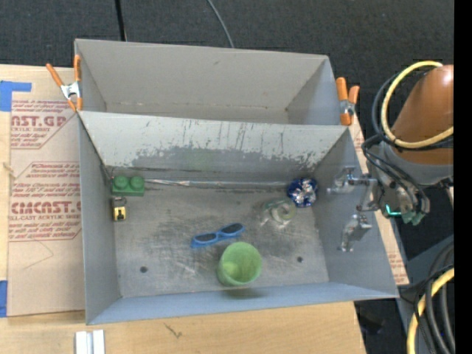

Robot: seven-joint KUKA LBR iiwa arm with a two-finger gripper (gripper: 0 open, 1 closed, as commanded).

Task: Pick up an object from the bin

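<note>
Camera view: jaws spread apart, empty, over the bin's right wall [336,260] near a blue ball [302,192].

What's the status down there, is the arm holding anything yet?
End effector open, nothing between its fingers, over the bin's right wall. Nearest things: blue-and-white ball, clear thing beside it. Path to them unblocked.

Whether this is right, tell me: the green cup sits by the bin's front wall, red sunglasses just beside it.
Wrong colour: the camera view shows the sunglasses are blue, not red. The green cup does sit by the bin's front wall, blue sunglasses just beside it.
</note>
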